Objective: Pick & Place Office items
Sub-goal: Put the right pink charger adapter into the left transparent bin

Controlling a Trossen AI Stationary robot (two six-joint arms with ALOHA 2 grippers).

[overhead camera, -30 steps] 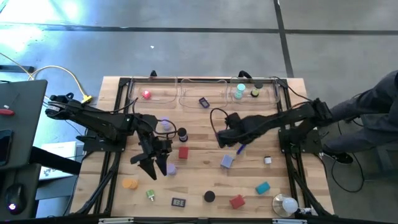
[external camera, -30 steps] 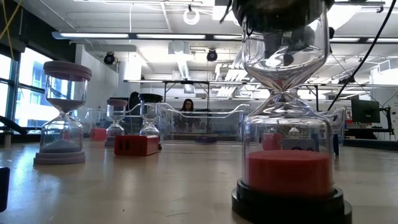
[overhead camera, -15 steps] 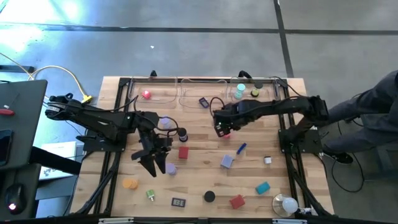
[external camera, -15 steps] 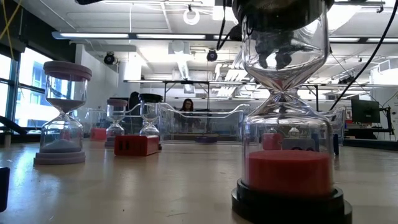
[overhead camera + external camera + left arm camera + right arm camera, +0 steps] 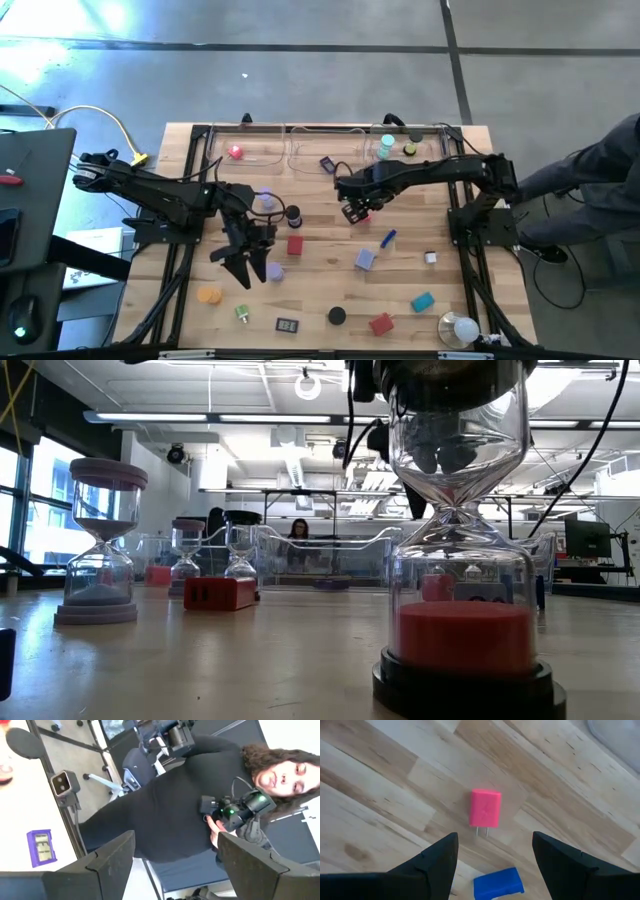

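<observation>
Wooden table (image 5: 320, 290), far-edge trays (image 5: 300, 150) holding items (image 5: 328, 165)

cut off at the right wrist view's edge: blue block (image 5: 498, 884), only its upper part showing; hidden in the high view beneath the right gripper (image 5: 354, 210): pink plug (image 5: 485, 809); too small to identify from above: pieces in the clear trays (image 5: 300, 152); cropped in the low view: top of the nearest hourglass (image 5: 462, 540).

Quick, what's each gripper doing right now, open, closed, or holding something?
Left gripper: open, holding nothing.
Right gripper: open and empty, above the pink block.
</observation>
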